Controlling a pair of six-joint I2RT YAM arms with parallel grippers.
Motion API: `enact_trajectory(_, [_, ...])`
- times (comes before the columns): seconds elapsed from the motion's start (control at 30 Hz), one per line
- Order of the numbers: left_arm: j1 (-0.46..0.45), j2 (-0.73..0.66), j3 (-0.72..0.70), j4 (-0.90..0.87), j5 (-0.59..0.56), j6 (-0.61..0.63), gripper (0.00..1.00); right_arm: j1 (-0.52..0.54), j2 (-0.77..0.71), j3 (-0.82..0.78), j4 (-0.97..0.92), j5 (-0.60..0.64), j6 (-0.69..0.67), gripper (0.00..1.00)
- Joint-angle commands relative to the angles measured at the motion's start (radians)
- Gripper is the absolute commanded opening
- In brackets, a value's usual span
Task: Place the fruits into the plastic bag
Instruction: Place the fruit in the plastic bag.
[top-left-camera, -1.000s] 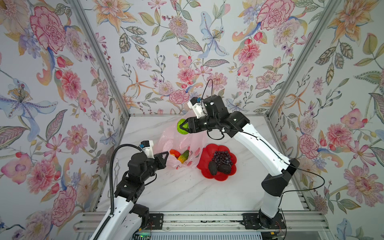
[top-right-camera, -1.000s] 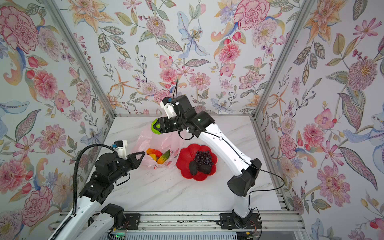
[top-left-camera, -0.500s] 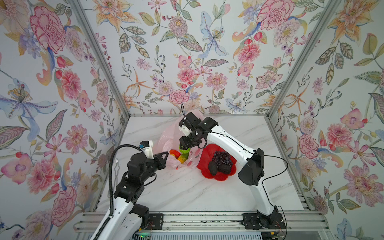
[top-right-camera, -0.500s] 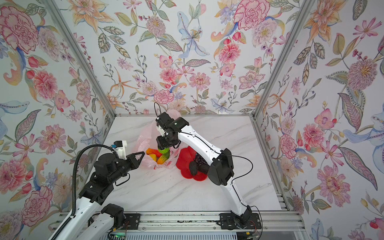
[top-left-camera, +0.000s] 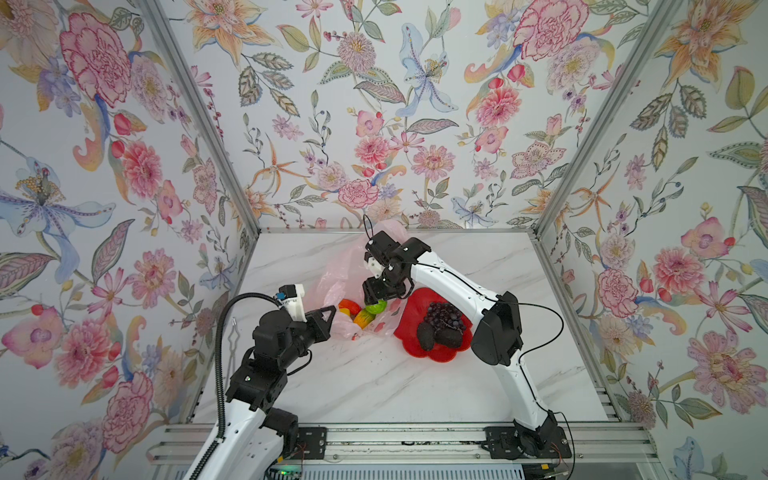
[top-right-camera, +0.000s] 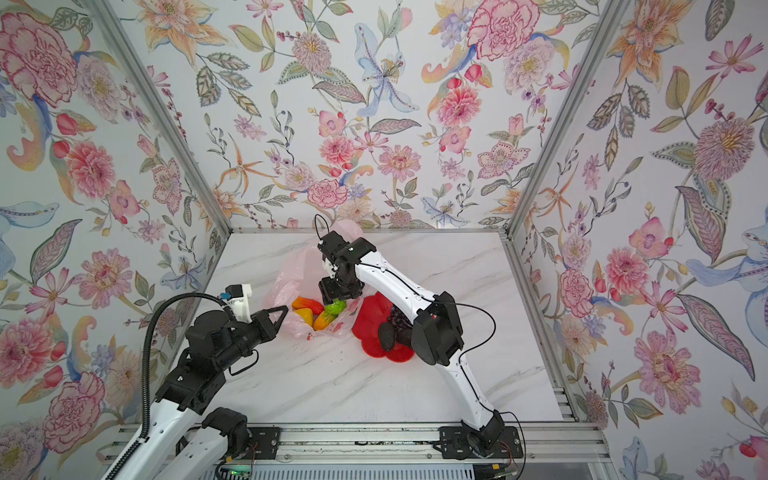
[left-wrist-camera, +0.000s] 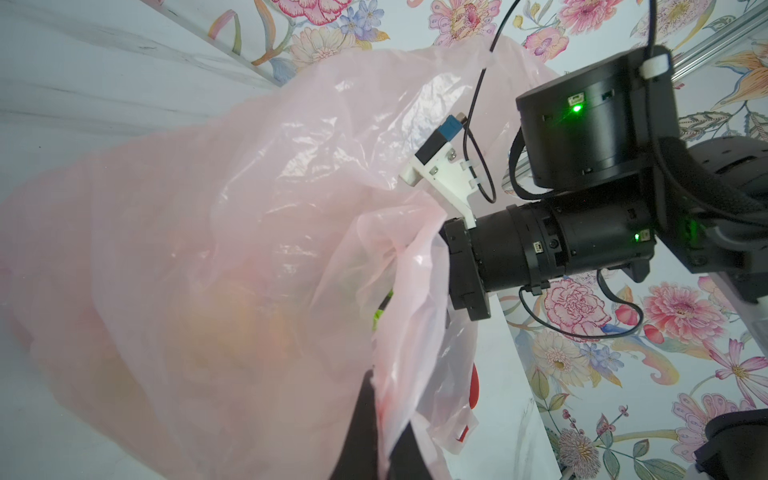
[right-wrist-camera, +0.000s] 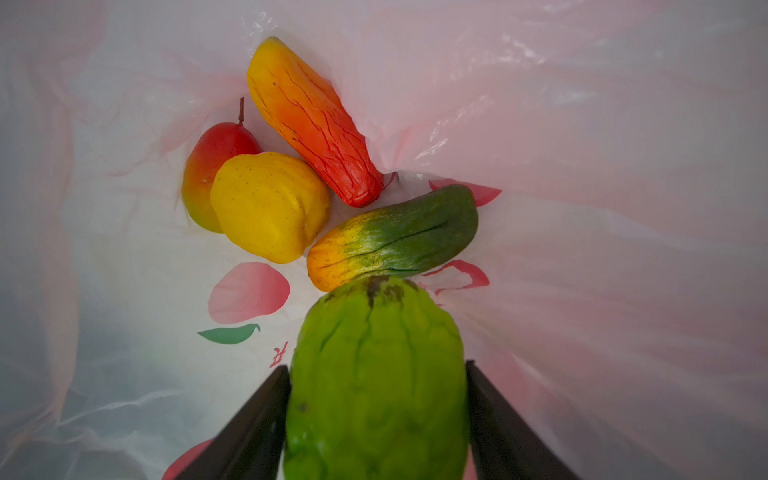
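Releasing green lime (right-wrist-camera: 376, 386) from right hand (top-left-camera: 375, 300), fingers at both sides, low inside plastic bag (left-wrist-camera: 208, 249) above mango (right-wrist-camera: 395, 232). Pinching bag rim in closed left hand (top-left-camera: 329, 312). Judging step as drop-off; needing next: lifting right hand out clear of film.

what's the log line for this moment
left gripper: shut on plastic bag | right gripper: opening around green lime inside bag | in bag: four other fruits | red dish: grapes, avocados
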Motion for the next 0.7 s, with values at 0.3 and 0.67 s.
enact_trajectory(0.3, [0.009, -0.010, -0.018, 0.009, -0.001, -0.036, 0.00, 0.003, -0.037, 0.004, -0.021, -0.001, 0.007, 0.79])
enact_trajectory(0.67, [0.009, -0.001, -0.033, 0.041, 0.009, -0.056, 0.00, 0.007, -0.110, 0.085, -0.021, -0.027, 0.041, 0.84])
